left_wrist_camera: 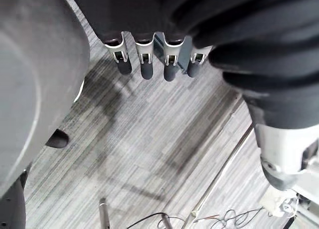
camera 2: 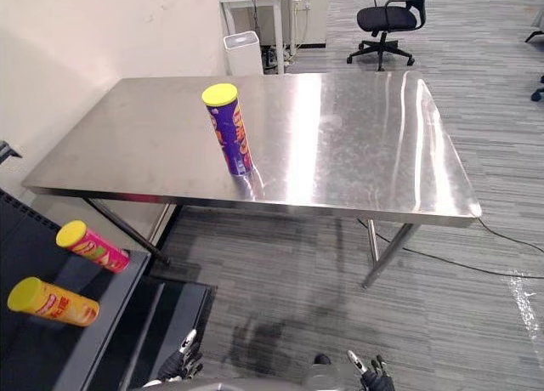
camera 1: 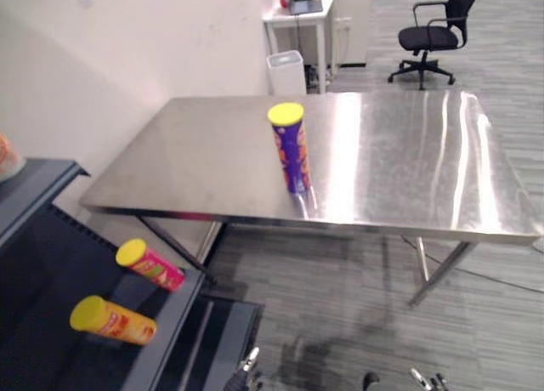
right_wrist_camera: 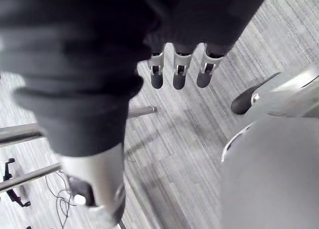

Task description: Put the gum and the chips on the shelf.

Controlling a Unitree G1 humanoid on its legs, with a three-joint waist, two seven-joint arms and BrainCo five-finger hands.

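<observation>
Steel table point(camera 1: 408, 153) dead ahead, and the purple chips can point(camera 1: 290, 149) stands upright near its front edge, with the dark shelf point(camera 1: 51, 263) low on your left already holding a pink can point(camera 1: 151, 264) and an orange can point(camera 1: 113, 320) standing upright. Your left hand point(left_wrist_camera: 144, 64) and right hand point(right_wrist_camera: 179, 74) both hang over the floor point(left_wrist_camera: 149, 139), fingers straight, nothing in them. Reach for the purple can next, I'd say: wrap it mid-body so the tall tube doesn't tip, then set it on bare shelf beside those two.
</observation>
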